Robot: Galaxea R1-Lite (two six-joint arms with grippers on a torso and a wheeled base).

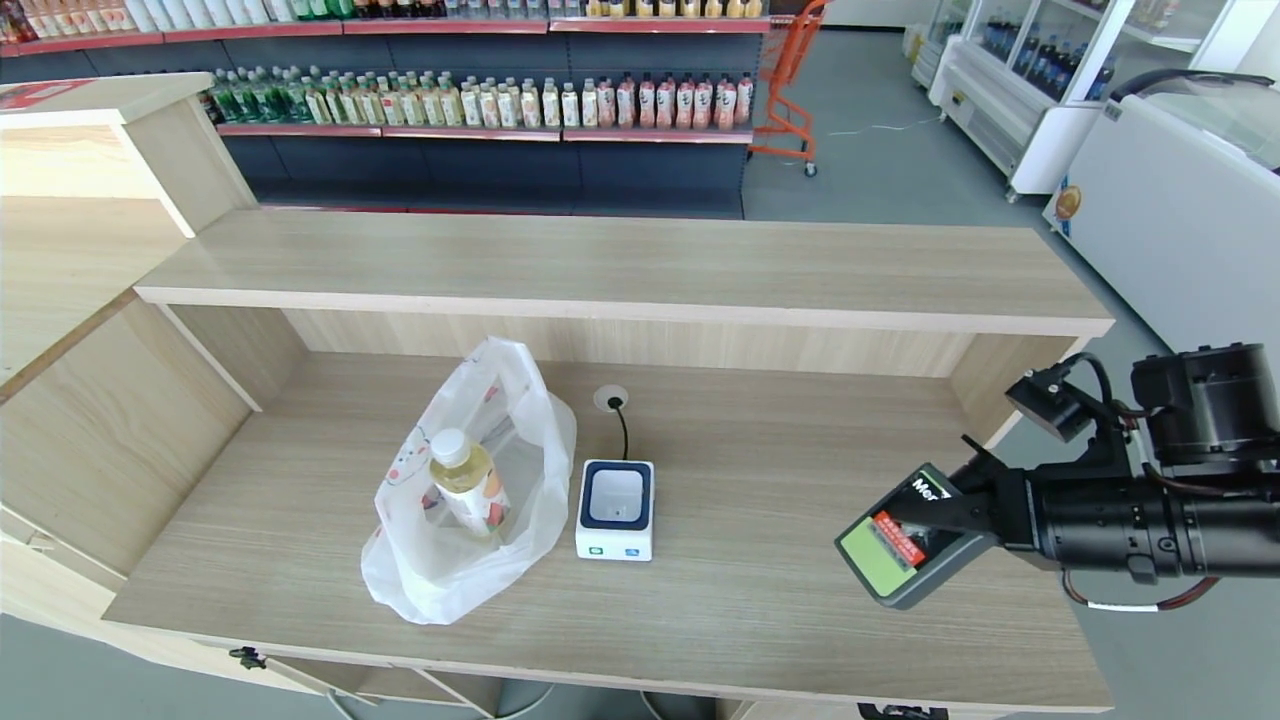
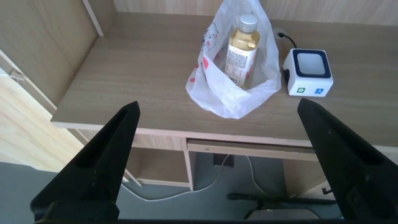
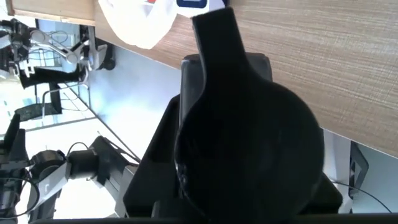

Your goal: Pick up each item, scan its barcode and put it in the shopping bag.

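Item in hand: dark grey flat box with a green and red label (image 1: 880,560), held in the air over the right end of the light wood counter (image 1: 760,600), tilted, label face up toward the head camera. Right gripper (image 1: 932,514) is clamped on its upper edge, fingers across the label side.

Step as I read it: the scan.
- Can't see a barcode on the face that shows, so it's probably on a hidden side. Expect a wrist roll before presenting.
- Target is the white cube scanner with the dark blue-rimmed window (image 1: 615,508), mid-counter, well apart from the box. The window faces up, so bring the code face down over it, roughly parallel and close but not touching.
- Grip covers only one edge. Move slowly, the box could pivot.

After that, the white plastic shopping bag (image 1: 400,560) sits just beside the scanner on its left, mouth open upward, with a yellow drink bottle with a white cap (image 1: 465,480) upright inside. Drop the box next to the bottle, not on the cap.

Left gripper (image 2: 217,106) has its fingers spread wide, empty, hanging off the near counter edge in front of the bag. It could hold the bag mouth open if needed.
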